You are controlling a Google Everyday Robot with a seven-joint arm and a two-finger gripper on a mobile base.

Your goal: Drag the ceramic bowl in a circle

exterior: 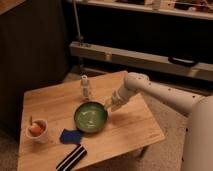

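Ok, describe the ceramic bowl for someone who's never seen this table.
On the wooden table, look near the middle, where the claw sits at its rim. The ceramic bowl is the wide, shallow, glossy green dish, far larger than the small white cup holding something orange.

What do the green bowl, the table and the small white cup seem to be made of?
The green bowl looks like glazed ceramic: glossy, with light reflections inside. The table looks like wood, matt: pale planks with visible grain lines. The small white cup may be ceramic or plastic; its look leaves this open. The gripper is at the bowl's rim nearest the arm.
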